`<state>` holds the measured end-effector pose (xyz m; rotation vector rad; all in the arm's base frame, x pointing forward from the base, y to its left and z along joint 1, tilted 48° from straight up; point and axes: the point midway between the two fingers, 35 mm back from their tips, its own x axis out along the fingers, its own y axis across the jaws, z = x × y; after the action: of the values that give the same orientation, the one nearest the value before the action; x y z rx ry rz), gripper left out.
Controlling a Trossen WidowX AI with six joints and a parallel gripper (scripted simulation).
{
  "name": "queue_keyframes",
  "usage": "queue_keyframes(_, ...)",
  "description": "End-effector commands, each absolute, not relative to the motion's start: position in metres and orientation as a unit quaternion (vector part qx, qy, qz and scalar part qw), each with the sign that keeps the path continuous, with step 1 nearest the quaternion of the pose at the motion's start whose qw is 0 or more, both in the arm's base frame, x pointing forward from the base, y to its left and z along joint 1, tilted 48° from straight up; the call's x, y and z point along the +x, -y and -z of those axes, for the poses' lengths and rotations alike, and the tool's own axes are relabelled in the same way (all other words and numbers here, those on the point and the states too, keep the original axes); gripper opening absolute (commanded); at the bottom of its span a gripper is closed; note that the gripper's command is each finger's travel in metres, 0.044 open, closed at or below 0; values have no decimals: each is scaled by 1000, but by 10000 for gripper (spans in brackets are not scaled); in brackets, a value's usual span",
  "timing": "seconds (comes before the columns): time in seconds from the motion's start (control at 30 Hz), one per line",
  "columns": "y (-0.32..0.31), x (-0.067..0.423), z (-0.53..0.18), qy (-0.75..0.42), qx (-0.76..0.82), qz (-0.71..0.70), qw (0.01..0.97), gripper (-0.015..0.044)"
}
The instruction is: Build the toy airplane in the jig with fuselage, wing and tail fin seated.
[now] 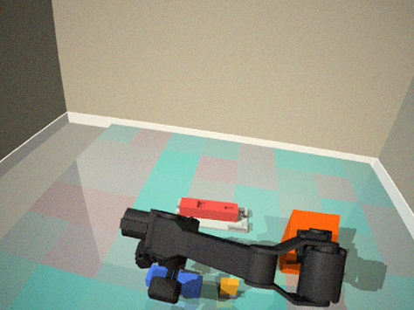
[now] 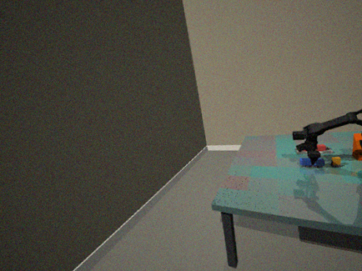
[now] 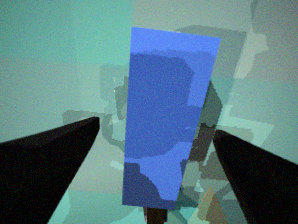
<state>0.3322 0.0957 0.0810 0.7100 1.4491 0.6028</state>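
The red fuselage point(image 1: 209, 213) point(image 2: 321, 148) lies in the pale jig point(image 1: 242, 224), two dark sockets showing on its top. Whether it is fully down cannot be told. The blue wing point(image 1: 192, 285) point(image 2: 304, 161) point(image 3: 160, 100) lies on the table in front of the jig. My gripper point(image 1: 164, 289) point(image 2: 314, 160) point(image 3: 157, 128) is open above the wing, one finger to each side of it in the wrist view, holding nothing. The wing's middle is hidden behind the gripper in the top view. The yellow-orange tail fin point(image 1: 229, 286) point(image 2: 335, 162) stands on the table just right of the wing.
The orange block point(image 1: 316, 219) point(image 2: 358, 144) at the arm's base stands right of the parts. The arm's forearm point(image 1: 218, 252) passes over the space between the jig and the tail fin in the top view. The table's near left corner point(image 2: 219, 203) shows in the exterior view.
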Motion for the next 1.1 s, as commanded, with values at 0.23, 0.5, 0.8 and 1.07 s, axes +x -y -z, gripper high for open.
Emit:
queue_keyframes(0.23,-103,331,-74,-640,317,-264,648,361)
queue_keyframes(0.5,-103,331,-74,-640,317,-264,648,190)
queue_keyframes(0.8,-100,331,-76,-641,315,-264,648,52)
queue_keyframes(1.07,-83,333,-89,-643,308,-263,650,0)
